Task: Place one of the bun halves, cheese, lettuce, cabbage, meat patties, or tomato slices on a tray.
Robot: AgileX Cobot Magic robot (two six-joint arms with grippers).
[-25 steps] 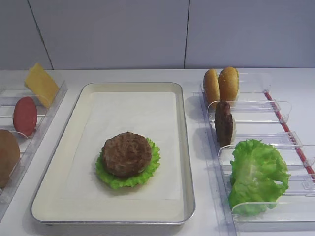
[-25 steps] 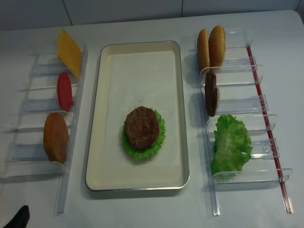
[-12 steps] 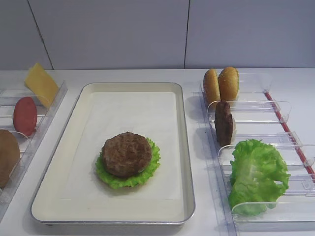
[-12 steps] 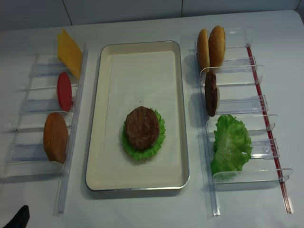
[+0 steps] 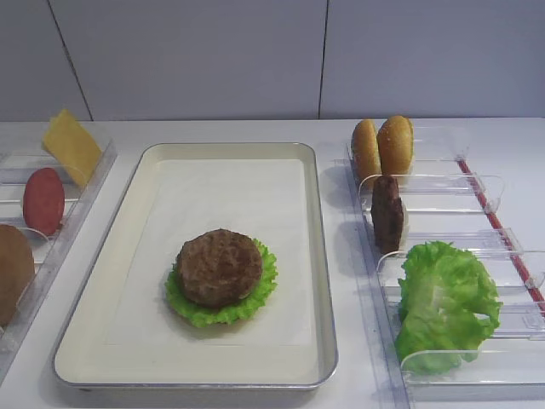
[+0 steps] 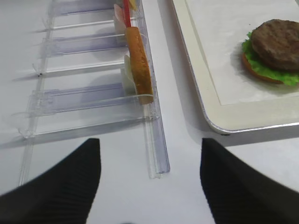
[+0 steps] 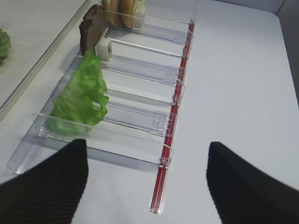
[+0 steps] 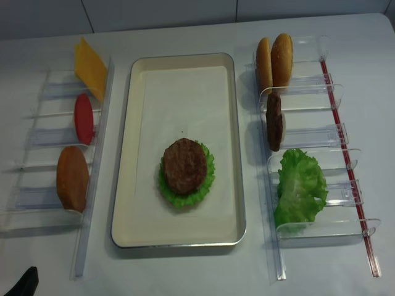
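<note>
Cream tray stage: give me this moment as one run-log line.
cream rectangular tray: dark brown patty on frilly green lettuce leaf | left gripper: open, empty | right gripper: open, empty, near clear plastic rack

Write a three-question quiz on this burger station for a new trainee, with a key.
1. True or false: the patty on the tray lies directly on the paper.
2. What stands in the rack between the buns and the loose lettuce? A) cheese B) a patty C) tomato
3. Fill in: the right gripper is ____.

Key:
1. False; it lies on lettuce.
2. B
3. Open, empty.
</note>
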